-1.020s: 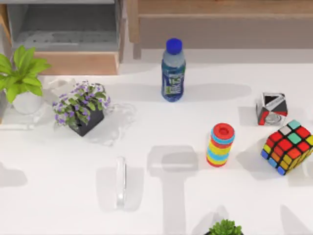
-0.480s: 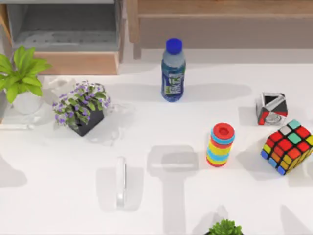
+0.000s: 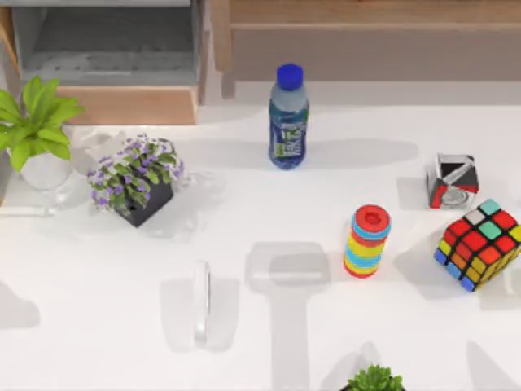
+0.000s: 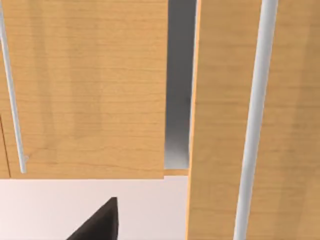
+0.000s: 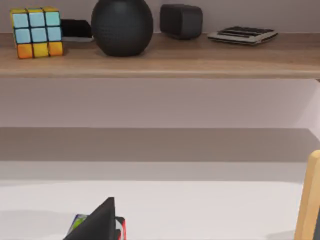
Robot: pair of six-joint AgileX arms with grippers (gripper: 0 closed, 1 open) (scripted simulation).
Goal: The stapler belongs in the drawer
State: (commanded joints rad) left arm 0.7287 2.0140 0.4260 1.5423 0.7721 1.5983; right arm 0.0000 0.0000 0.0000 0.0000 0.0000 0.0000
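From above, the stapler (image 3: 201, 303) lay flat on the white bench (image 3: 98, 342), at about seven o'clock from the bench's middle, its long axis running from twelve to six. Nothing touched it. The drawer (image 3: 110, 59) stood pulled open at the eleven o'clock corner, grey inside showing, its light-brown front panel (image 3: 130, 105) facing the bench. Well apart from the stapler, between it and the drawer, sat a purple-flowered plant (image 3: 134, 177) in a dark pot, with a green plant (image 3: 37, 130) in a white pot just beside it toward nine o'clock.

A water bottle (image 3: 288, 118) stood near twelve o'clock. Toward three o'clock I saw a striped ring stack (image 3: 367, 241), a colourful puzzle cube (image 3: 480, 243) and a smaller red, black and white cube (image 3: 453, 181).

My left wrist camera faced light wooden panels (image 4: 85, 90) with pale rails, close up; a dark wedge (image 4: 97, 225) of the arm showed at the frame edge. My right wrist camera looked at a wooden shelf (image 5: 160, 60) carrying a second cube (image 5: 37, 31) and a round black object (image 5: 122, 26). I could not tell how either pair of jaws stood.
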